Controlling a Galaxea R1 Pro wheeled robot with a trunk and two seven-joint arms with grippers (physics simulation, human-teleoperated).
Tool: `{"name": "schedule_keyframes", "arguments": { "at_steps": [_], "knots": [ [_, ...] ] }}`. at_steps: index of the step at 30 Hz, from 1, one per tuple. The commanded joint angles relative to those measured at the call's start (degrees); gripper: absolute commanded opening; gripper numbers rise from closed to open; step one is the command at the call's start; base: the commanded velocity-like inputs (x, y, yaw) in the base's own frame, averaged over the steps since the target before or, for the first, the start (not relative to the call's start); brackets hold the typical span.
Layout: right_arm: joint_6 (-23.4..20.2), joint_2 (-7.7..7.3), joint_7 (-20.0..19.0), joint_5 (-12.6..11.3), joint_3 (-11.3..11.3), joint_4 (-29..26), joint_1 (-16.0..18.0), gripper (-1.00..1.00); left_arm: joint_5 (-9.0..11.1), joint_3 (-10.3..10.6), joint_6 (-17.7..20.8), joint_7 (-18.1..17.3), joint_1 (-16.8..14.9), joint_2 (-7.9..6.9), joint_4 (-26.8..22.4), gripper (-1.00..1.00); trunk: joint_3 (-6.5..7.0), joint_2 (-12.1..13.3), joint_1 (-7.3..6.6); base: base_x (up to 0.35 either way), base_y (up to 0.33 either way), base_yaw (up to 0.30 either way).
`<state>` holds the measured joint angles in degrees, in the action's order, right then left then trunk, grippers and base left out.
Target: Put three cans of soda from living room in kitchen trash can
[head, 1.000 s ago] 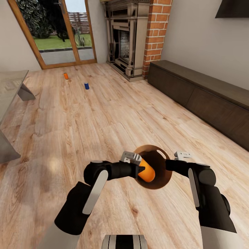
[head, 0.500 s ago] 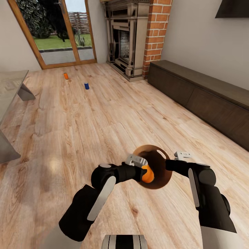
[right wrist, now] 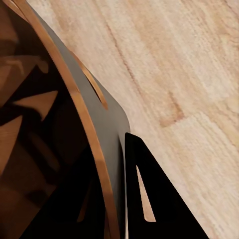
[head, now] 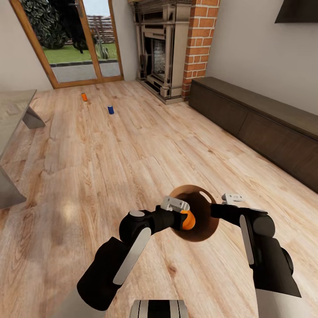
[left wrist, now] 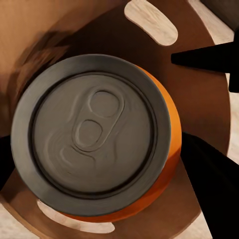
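Observation:
My left gripper (head: 182, 217) is shut on an orange can of soda (head: 189, 220), holding it upright over the open mouth of the brown tash can (head: 205, 228). In the left wrist view the can's grey top (left wrist: 93, 133) sits between two black fingers (left wrist: 215, 185), with the bin's inside (left wrist: 201, 92) beneath. My right gripper (head: 214, 210) grips the bin's rim; the right wrist view shows a finger (right wrist: 149, 199) against the bin wall (right wrist: 107, 129). Another orange can (head: 84, 96) and a dark blue can (head: 110, 109) stand far off on the living room floor near the glass doors.
A long dark low cabinet (head: 260, 119) runs along the right wall. A fireplace (head: 161, 48) with a brick column stands at the back, beside wood-framed glass doors (head: 70, 39). A grey low table (head: 13, 110) juts in at the left. Light wood floor lies between.
My left arm has swung inward and the orange can has moved deeper over the bin's mouth, showing less of its side. The right arm and the bin stay put.

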<state>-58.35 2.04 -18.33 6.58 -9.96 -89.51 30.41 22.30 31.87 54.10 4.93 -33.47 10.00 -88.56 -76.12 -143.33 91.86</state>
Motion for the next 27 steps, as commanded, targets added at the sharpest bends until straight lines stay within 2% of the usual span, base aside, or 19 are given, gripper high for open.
{"name": "schedule_keyframes", "arguments": {
  "at_steps": [1, 8, 9, 13, 17, 18, 24, 27],
  "knots": [
    [-0.19, 0.02, -0.42, -1.48, 0.01, -0.02, 0.01, -1.0, 0.03, 0.01, -0.01, -0.01, 0.0, 0.0, 0.01, -1.0, 0.01, 0.0, -0.01, 0.0, 0.0, 0.0],
    [-0.19, 0.15, -0.89, -1.43, 0.07, -0.06, 0.0, -1.0, 0.06, -0.02, -1.01, 0.12, -0.42, 0.0, 0.1, -1.0, 0.01, 0.0, -0.01, 0.0, 0.0, 0.0],
    [-0.19, 0.15, -0.92, -1.43, 0.06, -0.06, 0.0, -1.0, 0.07, -0.03, -1.05, 0.13, -0.46, 0.0, 0.11, 1.0, 0.01, 0.0, -0.01, 0.0, 0.0, 0.0],
    [-0.22, 0.12, -0.99, -1.4, 0.03, -0.08, 0.0, -1.0, 0.65, -0.03, -1.29, 3.47, -0.68, 0.0, 0.21, 1.0, 0.01, 0.0, -0.01, 0.0, 0.0, 0.0],
    [-0.21, 0.11, -1.01, -1.4, 0.03, -0.08, 0.01, -1.0, 6.75, 0.03, -1.43, 5.75, -0.73, 0.0, 0.23, 1.0, 0.01, 0.0, -0.01, 0.0, 0.0, 0.0],
    [-0.22, 0.06, -1.01, -1.4, 0.03, -0.1, 0.01, -1.0, 7.7, 0.05, -1.45, 6.07, -0.77, 0.0, 0.23, 1.0, 0.01, 0.0, -0.01, 0.0, 0.0, 0.0],
    [-0.21, 0.03, -1.01, -1.4, 0.03, -0.08, 0.0, -1.0, 9.0, 0.11, -1.46, 6.33, -0.8, 0.0, 0.16, 1.0, 0.01, 0.0, -0.01, 0.0, 0.0, 0.0],
    [-0.24, -0.09, -1.01, -1.4, 0.03, -0.09, 0.0, -1.0, 9.36, 0.19, -1.33, 5.26, -0.76, 0.0, 0.11, 1.0, 0.01, 0.0, -0.01, 0.0, 0.0, 0.0]
  ]
}}
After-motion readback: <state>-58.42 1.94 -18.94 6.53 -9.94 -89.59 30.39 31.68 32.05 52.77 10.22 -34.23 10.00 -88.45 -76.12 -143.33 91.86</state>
